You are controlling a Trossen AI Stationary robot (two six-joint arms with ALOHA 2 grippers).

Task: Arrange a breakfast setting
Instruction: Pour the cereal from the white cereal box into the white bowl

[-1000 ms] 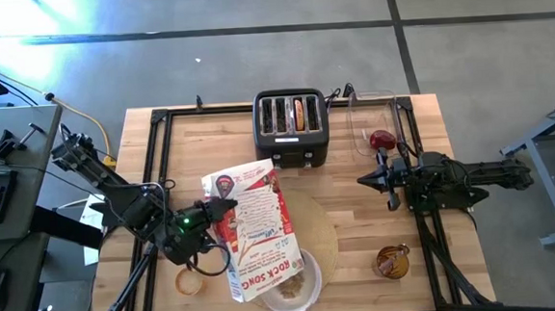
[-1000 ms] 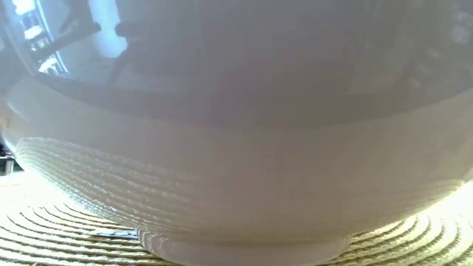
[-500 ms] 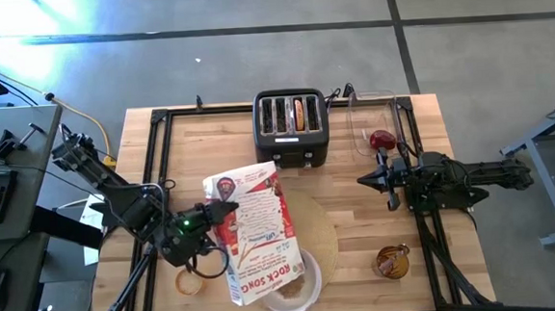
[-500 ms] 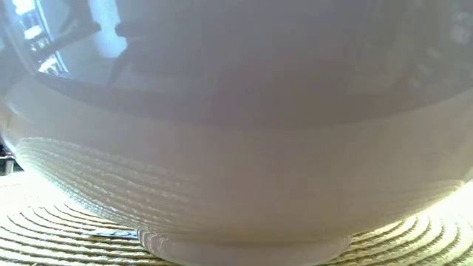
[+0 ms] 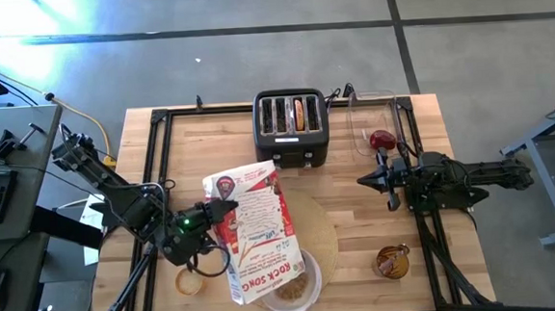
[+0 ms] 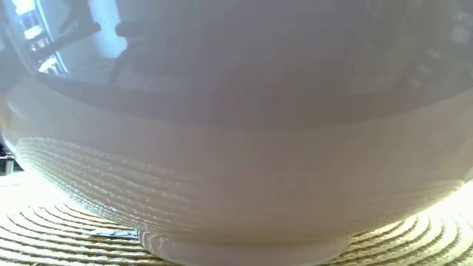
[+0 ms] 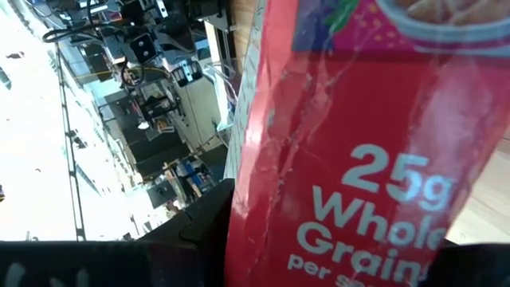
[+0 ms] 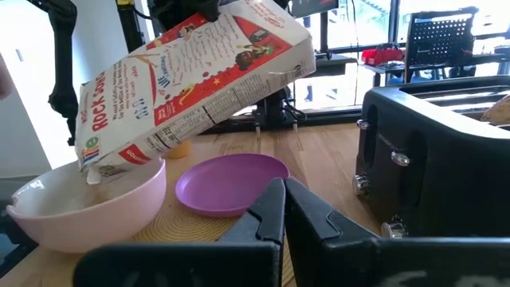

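Observation:
My left gripper [image 5: 219,210] holds a red and white cereal box [image 5: 256,232], which is tipped with its open end [image 8: 100,167] down over the white bowl [image 5: 293,285]. The bowl holds tan cereal [image 5: 291,290] and stands by its foot [image 6: 244,247] on the round tan mat [image 5: 323,238]. The small purple plate [image 8: 231,185] lies on the mat beside the bowl. The bagel [image 5: 189,281] lies near the front left. The amber glass cup [image 5: 393,261] stands at the front right. The red fruit [image 5: 382,139] is far right. My right gripper [image 5: 361,180] is shut and empty. The spoon is out of view. My left gripper holds the cereal box by its left long edge [image 5: 225,209], nearer the raised closed end, pinched between the two fingers. The fingers come level from the table's left. The box is lifted clear and slants down, its open end over the bowl; the box fills the right half of the left wrist view [image 7: 358,159].
A black toaster [image 5: 292,126] with bread in its slots stands at the far middle. A clear container [image 5: 372,121] holds the red fruit. Black frame rails [image 5: 163,182] run along the table's left and right sides.

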